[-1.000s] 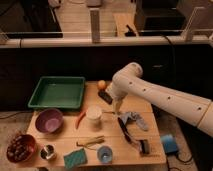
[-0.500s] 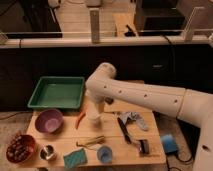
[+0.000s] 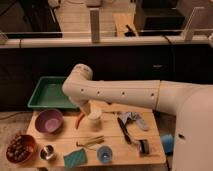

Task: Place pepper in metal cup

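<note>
One gripper (image 3: pixel 86 108), grip unclear, hangs beside pepper (image 3: pixel 79 120); metal cup (image 3: pixel 48 151) near front edge of table (image 3: pixel 127 151).

Purple bowl (image 3: pixel 48 121), white cup (image 3: pixel 94 119) and blue cup (image 3: pixel 104 154) stand on the table (image 3: pixel 125 152).

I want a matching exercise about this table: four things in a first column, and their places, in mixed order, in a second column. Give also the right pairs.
Things
1. pepper
2. metal cup
3. green tray
4. gripper

Places
A. back left of the table
B. high over the table, close to the white cup
C. near the front edge, in front of the purple bowl
D. lying between the purple bowl and the white cup

Pairs: 1-D, 2-C, 3-A, 4-B
</note>
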Action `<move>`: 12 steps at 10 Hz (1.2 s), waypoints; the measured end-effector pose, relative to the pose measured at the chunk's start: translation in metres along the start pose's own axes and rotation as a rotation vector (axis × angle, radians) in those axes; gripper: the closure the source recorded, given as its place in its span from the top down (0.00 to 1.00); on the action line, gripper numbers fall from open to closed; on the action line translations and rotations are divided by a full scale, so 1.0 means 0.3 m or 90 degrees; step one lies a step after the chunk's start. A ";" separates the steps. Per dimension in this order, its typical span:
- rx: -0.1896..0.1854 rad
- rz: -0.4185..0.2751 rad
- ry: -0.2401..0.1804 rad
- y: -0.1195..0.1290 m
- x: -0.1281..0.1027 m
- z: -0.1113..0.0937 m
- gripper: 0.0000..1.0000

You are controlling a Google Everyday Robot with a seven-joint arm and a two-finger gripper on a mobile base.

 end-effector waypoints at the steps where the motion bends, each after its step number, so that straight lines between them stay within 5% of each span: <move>1: -0.007 -0.008 -0.021 -0.024 -0.017 0.018 0.80; 4: -0.028 -0.028 -0.049 -0.053 -0.038 0.076 0.80; 12: -0.084 -0.108 -0.060 -0.064 -0.073 0.256 0.80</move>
